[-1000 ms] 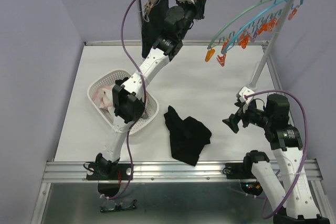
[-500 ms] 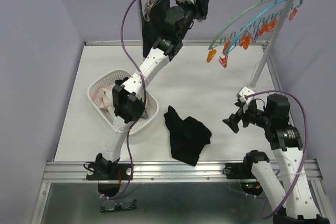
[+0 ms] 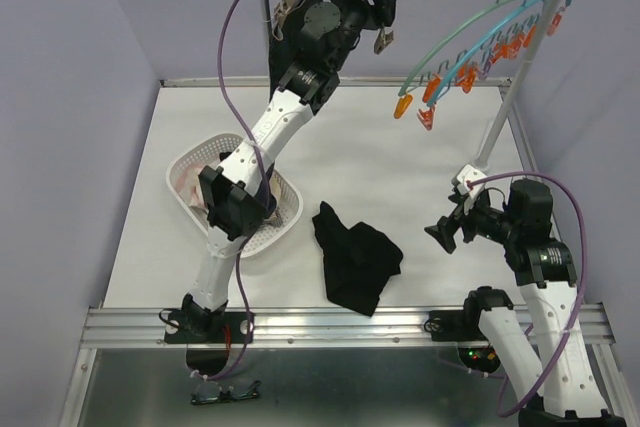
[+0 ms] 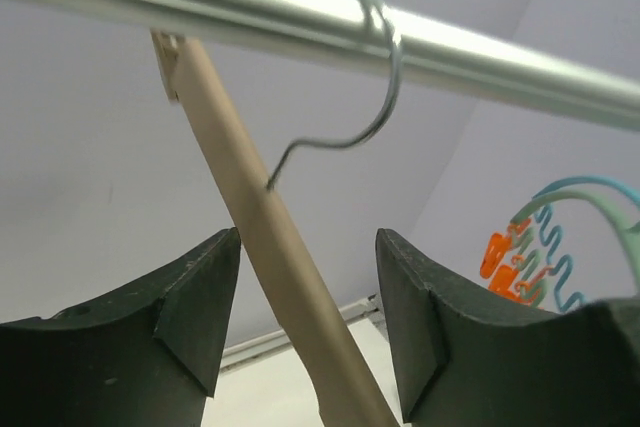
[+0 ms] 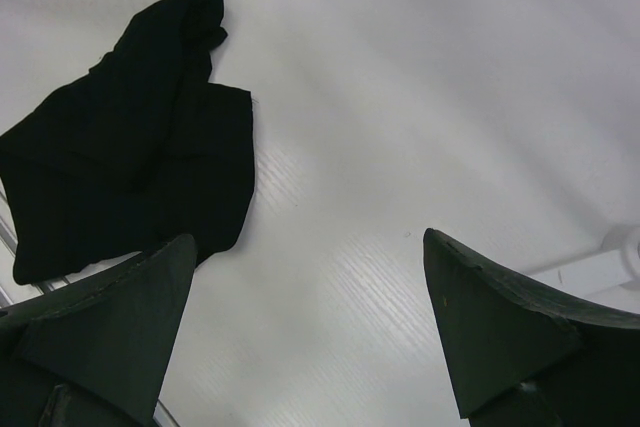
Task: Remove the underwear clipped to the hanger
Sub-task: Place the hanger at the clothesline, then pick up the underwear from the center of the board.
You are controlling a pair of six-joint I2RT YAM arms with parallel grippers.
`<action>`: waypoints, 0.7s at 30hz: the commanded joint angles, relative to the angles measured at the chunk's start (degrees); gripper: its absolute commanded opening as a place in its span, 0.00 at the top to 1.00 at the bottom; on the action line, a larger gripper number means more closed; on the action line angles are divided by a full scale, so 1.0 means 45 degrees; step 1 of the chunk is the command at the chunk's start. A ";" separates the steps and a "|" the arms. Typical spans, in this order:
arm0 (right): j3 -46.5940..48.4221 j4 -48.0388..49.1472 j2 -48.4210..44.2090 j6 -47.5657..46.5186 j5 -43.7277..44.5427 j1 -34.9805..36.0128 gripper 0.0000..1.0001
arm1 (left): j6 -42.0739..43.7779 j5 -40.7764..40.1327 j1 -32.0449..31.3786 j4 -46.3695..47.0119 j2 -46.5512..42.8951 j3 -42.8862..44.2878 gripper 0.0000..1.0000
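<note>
Left gripper (image 4: 308,247), fingers (image 4: 190,307) parted, is straddling the pale wooden hanger (image 4: 228,147), seemingly seeking its clips; right gripper (image 5: 309,239) is idling, fingers wide.

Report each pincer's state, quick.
Left pincer: open around the wooden hanger arm, not gripping it.
Right pincer: open, empty, over the table beside the black underwear.
</note>
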 commanded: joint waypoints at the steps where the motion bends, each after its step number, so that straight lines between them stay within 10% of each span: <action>1: -0.0186 0.0665 -0.0183 -0.0062 -0.0143 -0.0162 0.00 | -0.0194 0.0241 0.0046 0.0491 -0.1721 -0.0029 0.31; 21: -0.0206 0.0509 -0.0476 -0.0374 -0.0416 -0.0220 0.00 | 0.0742 0.0534 0.0046 -0.0778 -0.3675 -0.0946 0.26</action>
